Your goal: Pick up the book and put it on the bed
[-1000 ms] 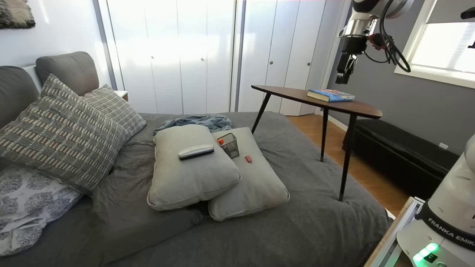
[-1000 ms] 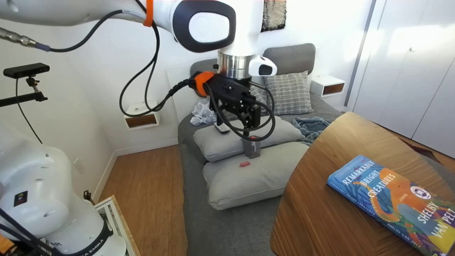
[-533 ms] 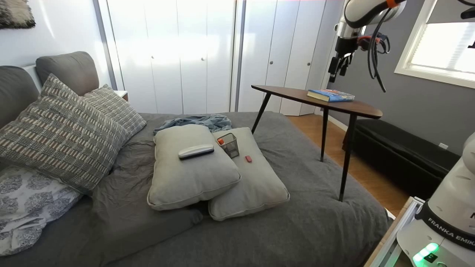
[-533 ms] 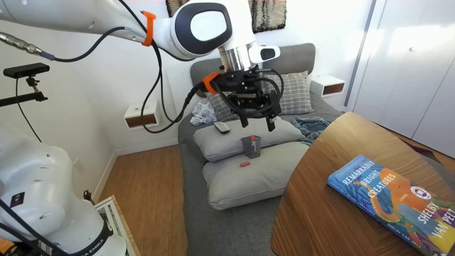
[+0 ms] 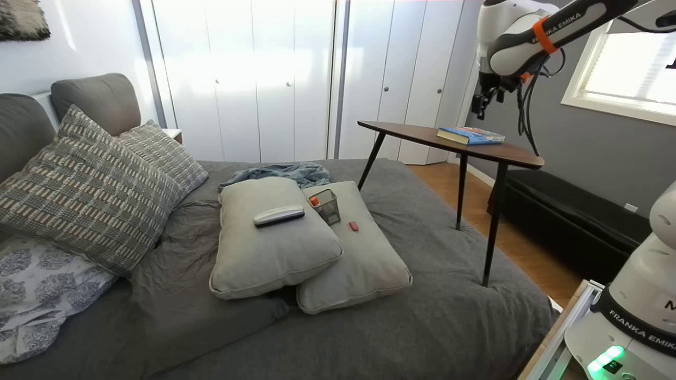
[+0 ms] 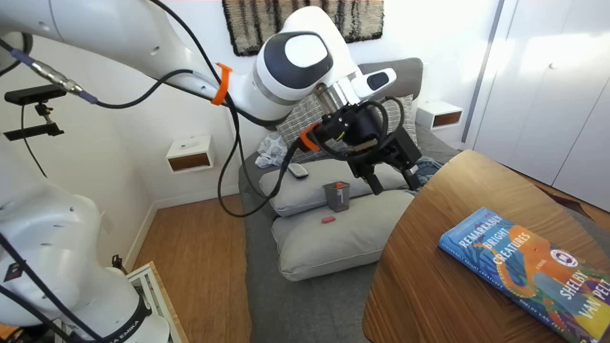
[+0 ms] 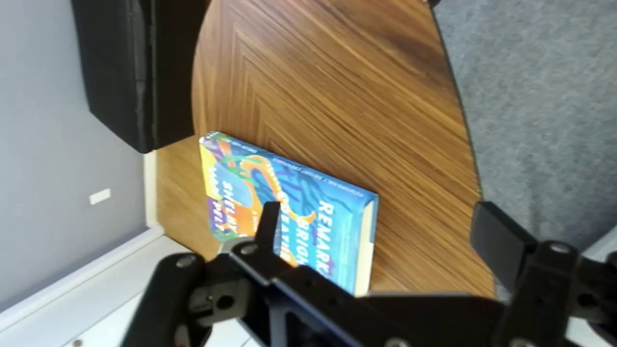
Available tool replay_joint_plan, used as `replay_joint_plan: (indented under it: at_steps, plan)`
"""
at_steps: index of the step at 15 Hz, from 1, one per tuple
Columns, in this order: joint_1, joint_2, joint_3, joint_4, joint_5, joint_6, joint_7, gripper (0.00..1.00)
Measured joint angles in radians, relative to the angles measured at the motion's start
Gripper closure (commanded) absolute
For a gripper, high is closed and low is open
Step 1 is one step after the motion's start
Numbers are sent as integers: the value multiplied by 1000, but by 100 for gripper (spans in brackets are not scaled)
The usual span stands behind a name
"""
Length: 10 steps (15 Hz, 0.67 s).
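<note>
The arm (image 6: pixel 119 47) was white and rounded, with orange bands (image 6: pixel 222 85), looping black cables (image 6: pixel 286 164) and "FRANKA EMIKA" lettering (image 5: pixel 641 331). Its black gripper (image 6: pixel 395 185) had round screws (image 7: pixel 248 248).

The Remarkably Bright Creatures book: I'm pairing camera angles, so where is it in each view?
In an exterior view: book, upper right.
In an exterior view: book, lower right, reaching the edge.
Wrist view: book, just left of centre, partly behind a black fingertip.
Shared landmark: wooden tabletop beneath it.
</note>
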Motion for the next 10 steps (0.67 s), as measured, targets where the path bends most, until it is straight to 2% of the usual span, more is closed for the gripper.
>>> replay_joint_plan:
  at_steps: [6,7,10]
  plan:
    - [-3,134,0,71,-373,-28,369,0]
    - [1,157,1,88,-395,-51,408,0]
    - [8,204,3,119,-330,-64,391,0]
